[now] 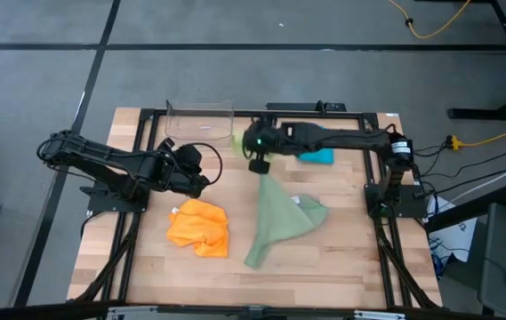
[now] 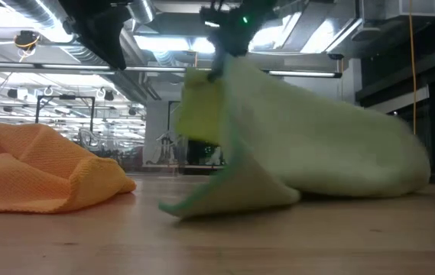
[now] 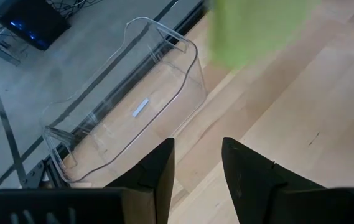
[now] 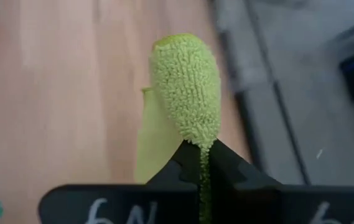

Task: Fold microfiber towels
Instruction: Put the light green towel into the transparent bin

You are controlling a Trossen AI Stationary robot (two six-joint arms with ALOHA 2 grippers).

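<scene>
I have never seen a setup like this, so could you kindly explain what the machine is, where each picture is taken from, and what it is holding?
It is a robot with two dark arms at a wooden table. One picture looks straight down, one looks level across the tabletop, and two come from cameras on the wrists. The right gripper is shut on the lime green towel, lifting it while the rest hangs down. The left gripper is open, empty, and faces the clear plastic bin. An orange towel lies crumpled, and a teal towel shows behind the right arm.
</scene>
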